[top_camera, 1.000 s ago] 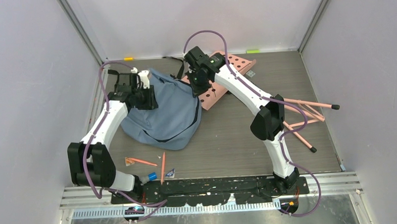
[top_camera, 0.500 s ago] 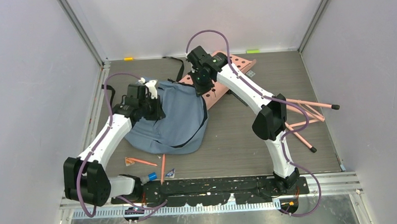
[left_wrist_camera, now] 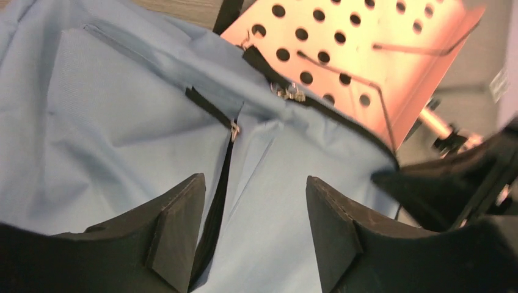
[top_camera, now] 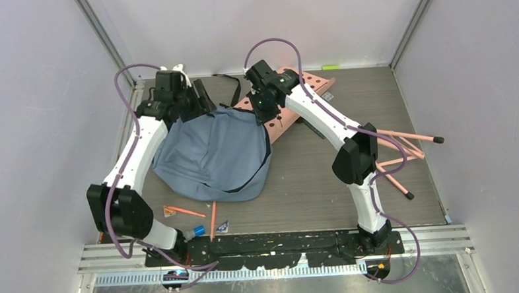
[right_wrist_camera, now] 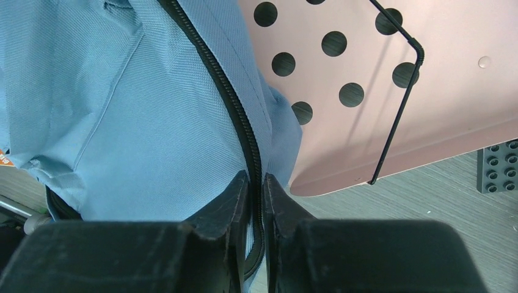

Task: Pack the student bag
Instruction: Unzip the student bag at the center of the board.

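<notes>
Pinching the black zipper edging (right_wrist_camera: pixel 242 125) of the student bag (top_camera: pixel 211 155), where the bag overlaps the pink perforated board (right_wrist_camera: pixel 440 116), the right gripper (right_wrist_camera: pixel 255 183) has its 2 fingers almost together. The left gripper (left_wrist_camera: pixel 253 207) gapes wide, empty, over bag fabric farther from the board.
</notes>
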Motion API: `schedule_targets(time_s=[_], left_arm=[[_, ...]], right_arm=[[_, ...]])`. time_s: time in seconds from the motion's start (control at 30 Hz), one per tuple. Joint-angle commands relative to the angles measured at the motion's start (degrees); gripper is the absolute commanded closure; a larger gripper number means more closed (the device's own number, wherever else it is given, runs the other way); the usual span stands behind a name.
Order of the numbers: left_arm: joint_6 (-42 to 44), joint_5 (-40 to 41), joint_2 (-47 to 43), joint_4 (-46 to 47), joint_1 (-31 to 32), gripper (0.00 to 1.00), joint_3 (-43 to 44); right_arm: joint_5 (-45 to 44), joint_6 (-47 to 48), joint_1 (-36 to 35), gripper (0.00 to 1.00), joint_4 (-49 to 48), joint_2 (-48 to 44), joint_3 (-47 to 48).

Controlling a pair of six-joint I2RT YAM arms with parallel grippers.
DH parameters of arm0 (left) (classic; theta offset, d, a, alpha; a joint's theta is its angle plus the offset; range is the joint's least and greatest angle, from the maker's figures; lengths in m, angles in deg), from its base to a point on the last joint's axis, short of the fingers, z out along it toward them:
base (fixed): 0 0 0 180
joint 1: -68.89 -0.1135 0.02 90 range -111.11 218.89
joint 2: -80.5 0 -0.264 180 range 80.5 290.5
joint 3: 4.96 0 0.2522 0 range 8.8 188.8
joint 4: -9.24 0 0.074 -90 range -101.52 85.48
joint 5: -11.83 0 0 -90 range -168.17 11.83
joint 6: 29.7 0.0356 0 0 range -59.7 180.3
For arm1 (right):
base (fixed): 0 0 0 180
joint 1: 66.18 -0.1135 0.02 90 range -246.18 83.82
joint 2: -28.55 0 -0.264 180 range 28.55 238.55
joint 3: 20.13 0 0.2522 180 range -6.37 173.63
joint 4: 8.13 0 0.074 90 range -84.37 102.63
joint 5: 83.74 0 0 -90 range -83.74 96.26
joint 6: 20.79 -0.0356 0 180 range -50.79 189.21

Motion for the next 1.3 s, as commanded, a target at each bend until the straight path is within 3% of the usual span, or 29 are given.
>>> schedule_targets(time_s=[0.0, 0.13, 0.4, 0.73, 0.93, 1.1, 1.17, 1.27], left_arm=[[-15.4, -0.7, 6.3, 2.3, -1.4, 0.39, 3.2], [-19.9, 0.2, 10.8, 5.6, -1.4, 0.44, 4.0], [-21.1, 7.6, 13.7, 5.3, -1.5, 0.45, 4.9], [-21.3, 8.0, 16.1, 5.6, -2.1, 0.56, 4.3], [-22.0, 4.2, 17.2, 6.5, -2.2, 0.71, 4.0], [-23.2, 4.3, 14.5, 8.1, -2.2, 0.93, 1.2], [-23.8, 4.4, 12.7, 9.2, -2.2, 1.0, -0.4], [-24.8, 4.9, 9.6, 11.2, -2.2, 1.0, -3.5]], right_arm=[[-2.9, -0.1, 1.1, 0.81, -5.0, -6.8, -0.5], [-2.4, -0.6, 1.1, 0.81, -6.1, -7.9, -2.4], [-0.8, -1.9, 1.1, 0.81, -8.4, -8.9, -4.8], [0.1, -2.0, 1.2, 0.82, -8.9, -8.3, -4.9], [0.0, -2.1, 1.1, 0.84, -8.9, -8.3, -5.4], [-1.4, -2.2, 1.1, 0.84, -8.9, -8.7, -5.3], [-2.5, -2.1, 1.1, 0.78, -9.0, -8.8, -4.8], [-3.4, -1.3, 1.2, 0.7, -9.5, -8.9, -4.0]])
